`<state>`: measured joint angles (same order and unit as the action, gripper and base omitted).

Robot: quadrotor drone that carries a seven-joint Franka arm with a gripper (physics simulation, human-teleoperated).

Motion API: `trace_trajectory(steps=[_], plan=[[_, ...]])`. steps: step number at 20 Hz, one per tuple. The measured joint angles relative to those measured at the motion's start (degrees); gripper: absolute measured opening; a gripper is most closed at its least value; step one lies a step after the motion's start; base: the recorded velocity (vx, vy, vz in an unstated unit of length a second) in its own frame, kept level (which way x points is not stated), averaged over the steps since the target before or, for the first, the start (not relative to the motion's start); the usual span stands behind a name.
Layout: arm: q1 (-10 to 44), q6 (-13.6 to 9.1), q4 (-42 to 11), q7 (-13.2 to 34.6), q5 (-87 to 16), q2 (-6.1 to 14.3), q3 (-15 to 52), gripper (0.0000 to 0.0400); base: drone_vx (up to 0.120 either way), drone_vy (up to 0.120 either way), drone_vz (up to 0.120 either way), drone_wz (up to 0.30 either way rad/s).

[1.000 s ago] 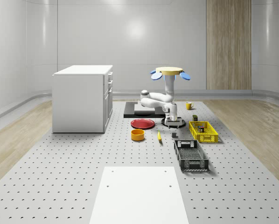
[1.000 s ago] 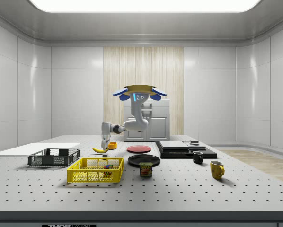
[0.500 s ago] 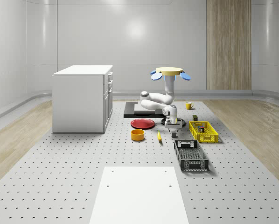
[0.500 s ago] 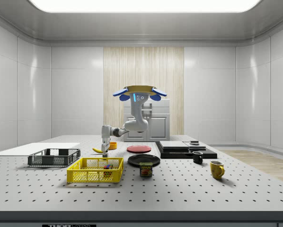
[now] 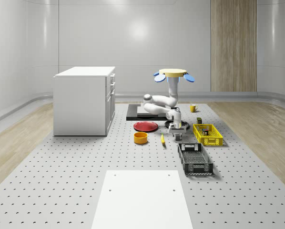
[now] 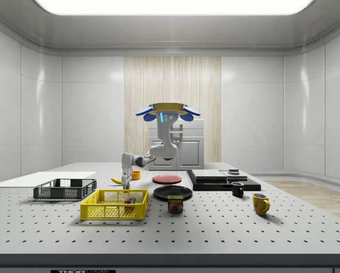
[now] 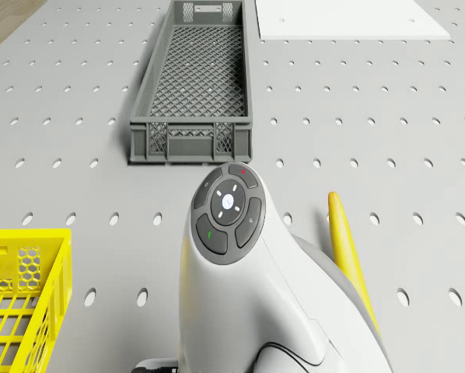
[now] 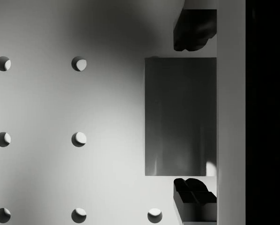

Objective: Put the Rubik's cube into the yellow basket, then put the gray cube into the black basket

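Observation:
In the wrist view the gray cube [image 8: 180, 116] lies on the perforated table between my fingertips [image 8: 195, 30]. One fingertip is off each side with a thin gap, so the gripper [image 8: 195, 115] is open around it. My drone [image 5: 173, 74] hovers over the table behind the baskets, with the arm bent down and the gripper [image 5: 177, 134] low by the table. The yellow basket [image 5: 208, 135] holds the Rubik's cube [image 6: 128, 200]. The black basket [image 5: 195, 159] stands closer to the whole-scene camera, just beyond my wrist [image 7: 229, 214] in the drone view.
A banana [image 5: 162, 139], an orange bowl [image 5: 140, 138] and a red plate [image 5: 146, 126] lie to the whole-scene view's left of the gripper. A white cabinet [image 5: 84, 100] stands farther left. A black slab [image 5: 135, 113], a can [image 6: 175, 203] and mugs [image 6: 260, 203] sit behind.
The arm has folded and lowered the gripper from above the table down around the gray cube. The drone has held its place.

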<state>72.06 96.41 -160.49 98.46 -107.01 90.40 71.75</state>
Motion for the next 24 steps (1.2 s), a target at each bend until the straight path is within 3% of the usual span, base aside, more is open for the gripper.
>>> trace_trajectory(steps=[7, 10, 13, 24], plan=[[0.9, -0.2, 0.9, 0.0, -0.2, -0.6, -0.1, 0.04, 0.0, 0.0, 0.0, 0.0], [1.0, -0.3, 1.0, 0.0, -0.2, -0.7, -0.1, 0.0327, 0.0, 0.0, 0.0, 0.0], [1.0, -0.4, 1.1, 0.0, -0.2, -0.8, -0.1, 0.0286, 0.0, 0.0, 0.0, 0.0], [1.0, -0.8, 1.1, -0.1, -0.4, -1.2, -0.1, 0.0253, 0.0, 0.0, 0.0, 0.0]])
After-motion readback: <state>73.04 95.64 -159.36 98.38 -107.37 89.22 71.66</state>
